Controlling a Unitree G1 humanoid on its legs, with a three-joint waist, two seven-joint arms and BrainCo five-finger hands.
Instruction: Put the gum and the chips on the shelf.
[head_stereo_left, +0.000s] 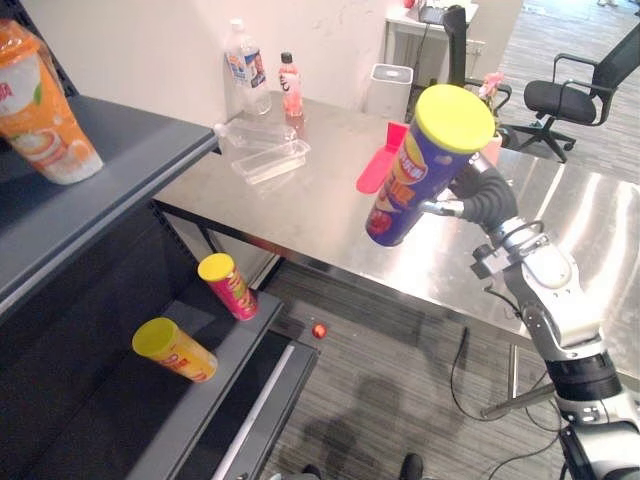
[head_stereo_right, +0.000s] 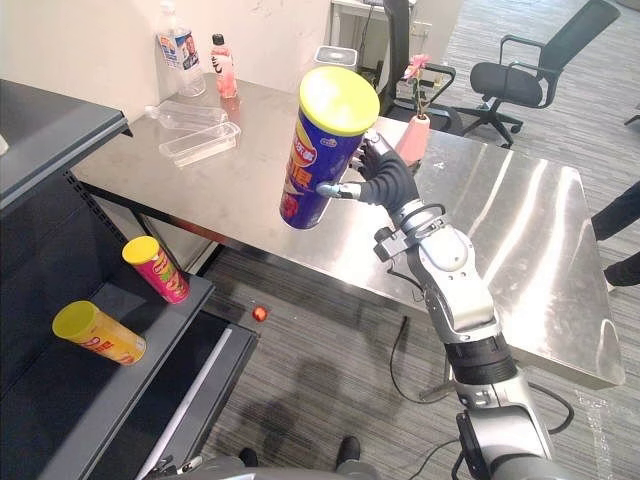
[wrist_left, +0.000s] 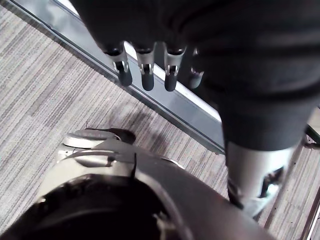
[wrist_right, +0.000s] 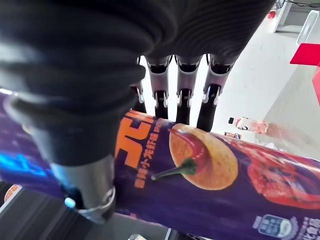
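The shelf (head_stereo_left: 120, 150) already has a red tube (head_stereo_left: 228, 286) and a yellow tube (head_stereo_left: 175, 349) standing on its lower board. But the purple chip tube (head_stereo_left: 415, 180) hangs in the air by the steel table (head_stereo_left: 330, 210), well apart from the shelf, and no gum can be picked out, so most of the job looks undone. That tube's long axis is steep, yellow lid up and leaning to the robot's right, base down toward the shelf side; the right hand (head_stereo_right: 385, 180) has its fingers wrapped round the middle, and the left hand (wrist_left: 145, 75) hangs over the floor (wrist_left: 40, 65), fingers loose, holding nothing.
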